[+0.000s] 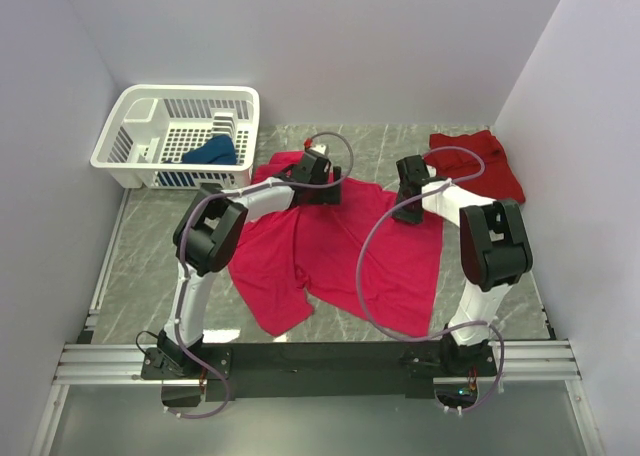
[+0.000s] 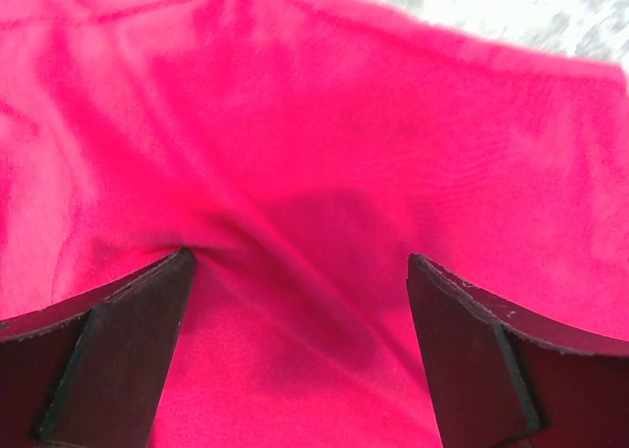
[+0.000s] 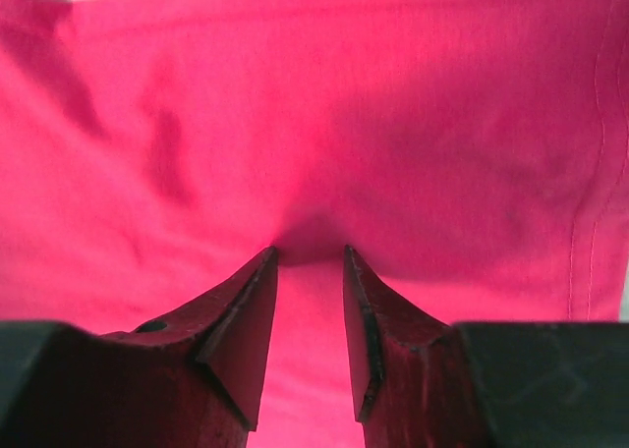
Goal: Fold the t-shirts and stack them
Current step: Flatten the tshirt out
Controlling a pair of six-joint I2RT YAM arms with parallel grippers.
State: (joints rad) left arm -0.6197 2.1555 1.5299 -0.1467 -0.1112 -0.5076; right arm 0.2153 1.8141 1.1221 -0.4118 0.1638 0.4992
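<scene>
The magenta shirt point(image 1: 340, 256) lay spread on the table point(image 1: 150, 261), and both arms reached across it to its far part. In the left wrist view the magenta shirt point(image 2: 324, 143) filled nearly everything ahead of the left gripper point(image 2: 300, 271); its fingers point(image 2: 128, 340) stood wide apart, released, tips down on the cloth, with a shallow crease running to the left tip and a dark shadow between them. Beyond the jaws, up and to the right, a strip of table point(image 2: 491, 6) showed past the shirt's edge. The right wrist view told what the top view could not: the right gripper point(image 3: 308, 256) had its fingers point(image 3: 246, 320) drawn close, still closing over the magenta shirt point(image 3: 324, 114), and wrinkles ran in toward the narrow gap. A stitched hem ran down the cloth to the right of those jaws. From above, the left gripper point(image 1: 318, 171) and the right gripper point(image 1: 407, 208) looked only like dark blocks on the cloth. Only that view showed the rest: the red shirt point(image 1: 480, 161), folded beyond and to the right of the right jaws, and the blue shirt point(image 1: 212, 153), bunched in the basket point(image 1: 185, 94) to the left of the left jaws.
</scene>
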